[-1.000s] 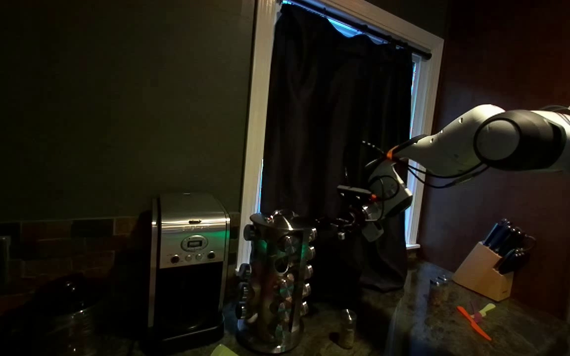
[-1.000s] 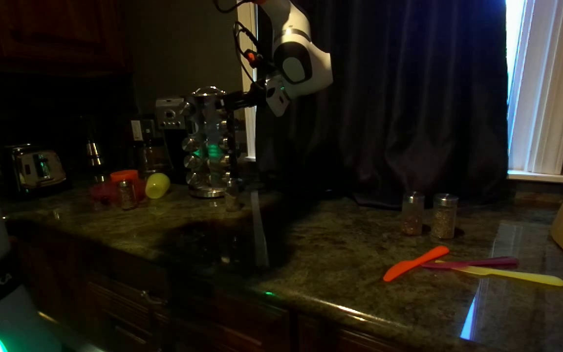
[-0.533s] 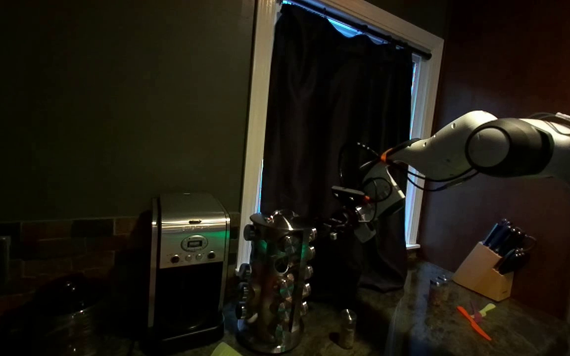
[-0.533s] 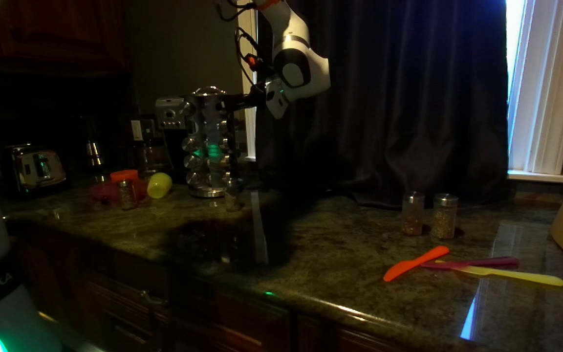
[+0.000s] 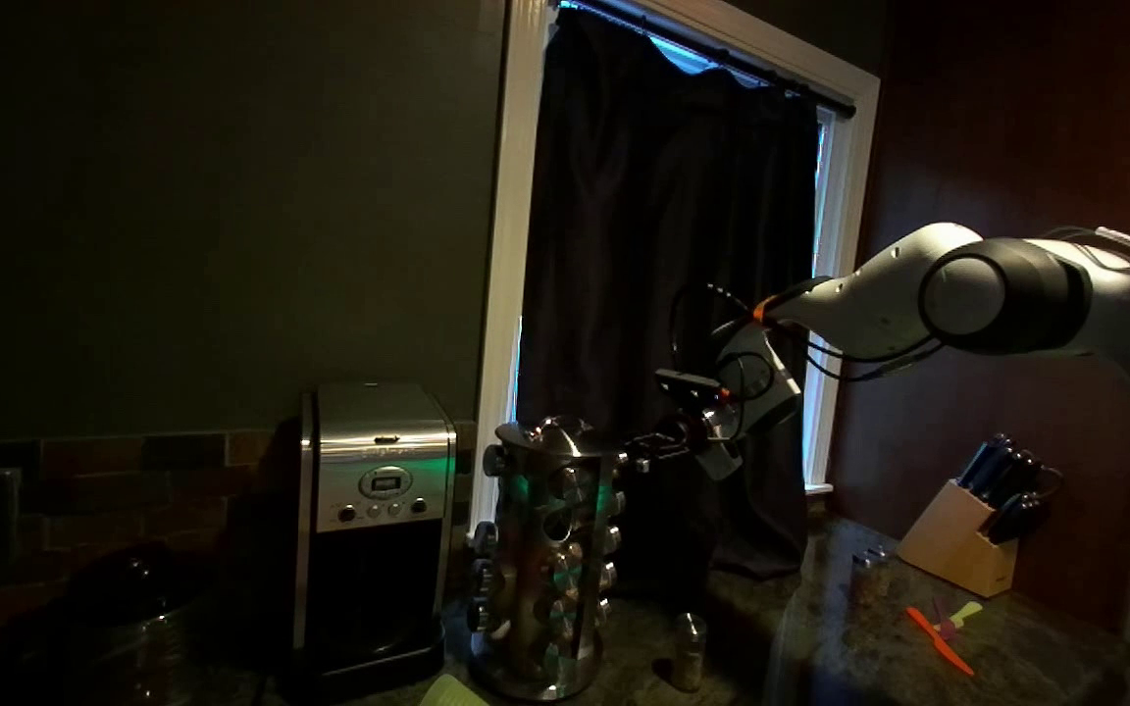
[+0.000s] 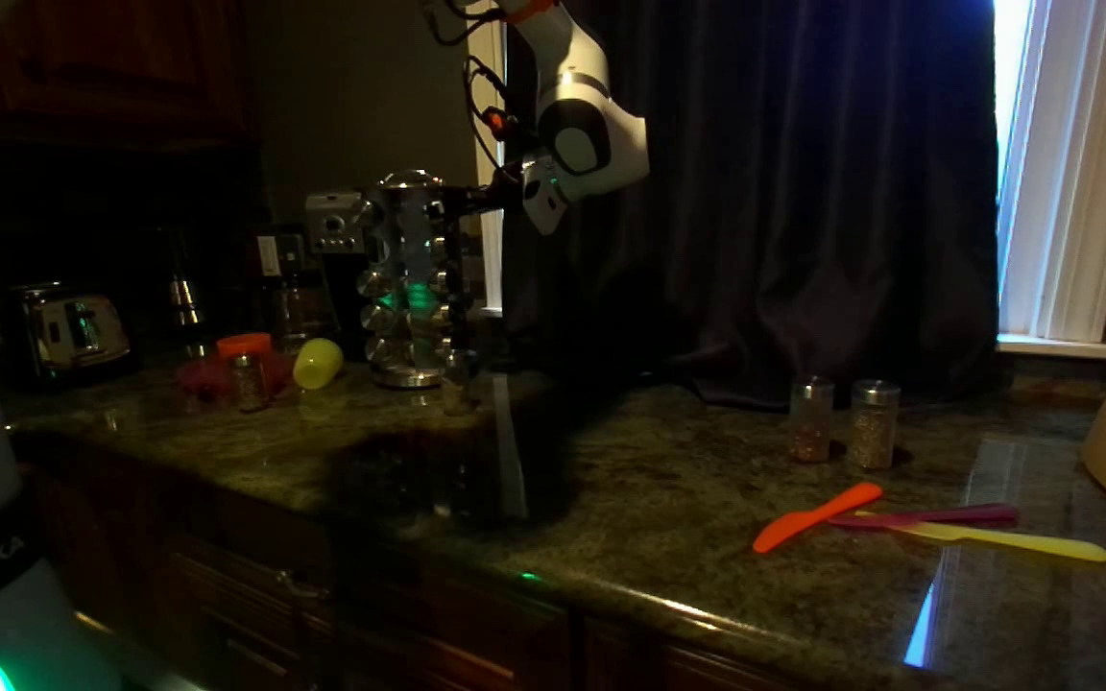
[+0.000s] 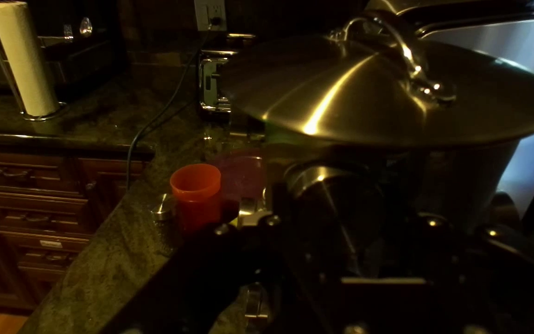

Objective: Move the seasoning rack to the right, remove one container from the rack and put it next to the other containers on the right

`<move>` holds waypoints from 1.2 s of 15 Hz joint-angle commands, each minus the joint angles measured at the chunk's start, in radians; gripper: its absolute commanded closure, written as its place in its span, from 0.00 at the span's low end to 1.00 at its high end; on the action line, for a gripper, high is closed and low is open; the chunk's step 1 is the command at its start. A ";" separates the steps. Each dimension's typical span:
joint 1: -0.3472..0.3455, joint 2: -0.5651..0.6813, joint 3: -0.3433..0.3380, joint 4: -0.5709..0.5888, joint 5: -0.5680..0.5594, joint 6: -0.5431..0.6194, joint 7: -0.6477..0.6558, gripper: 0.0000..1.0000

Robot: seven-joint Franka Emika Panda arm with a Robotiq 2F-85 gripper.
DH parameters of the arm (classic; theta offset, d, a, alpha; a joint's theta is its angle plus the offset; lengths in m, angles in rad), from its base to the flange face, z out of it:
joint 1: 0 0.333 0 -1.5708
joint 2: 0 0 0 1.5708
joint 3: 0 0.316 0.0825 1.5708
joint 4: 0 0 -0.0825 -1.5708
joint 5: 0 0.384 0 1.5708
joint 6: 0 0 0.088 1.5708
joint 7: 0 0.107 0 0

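Note:
The seasoning rack (image 5: 536, 569) is a round steel carousel with several lidded jars, upright on the counter; its domed top (image 7: 364, 97) fills the upper wrist view. My gripper (image 7: 336, 199) reaches in under that top, with a dark jar's shiny lid (image 7: 318, 178) between its fingers. Both sides of the jar appear to be met, though the fingers are very dark. In an exterior view the gripper (image 6: 457, 200) is at the rack's upper row. Two containers stand on the right: a reddish jar (image 6: 810, 427) and a greenish jar (image 6: 873, 427).
A single jar (image 5: 690, 652) stands beside the rack's base. The silver coffee machine (image 5: 379, 510) is close to the rack. An orange cup (image 7: 197, 195), a yellow-green cup (image 6: 319, 363) and a toaster (image 6: 73, 326) lie beyond. Coloured knives (image 6: 817, 518) and the knife block (image 5: 962, 539) are right.
My arm has shifted slightly towards the rack, and the gripper's fingers have closed in at the upper row. The yellow-green cup has rolled a little towards the rack.

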 commanded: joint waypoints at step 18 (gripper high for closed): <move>-0.034 -0.032 -0.009 -0.004 0.045 -0.075 0.049 0.76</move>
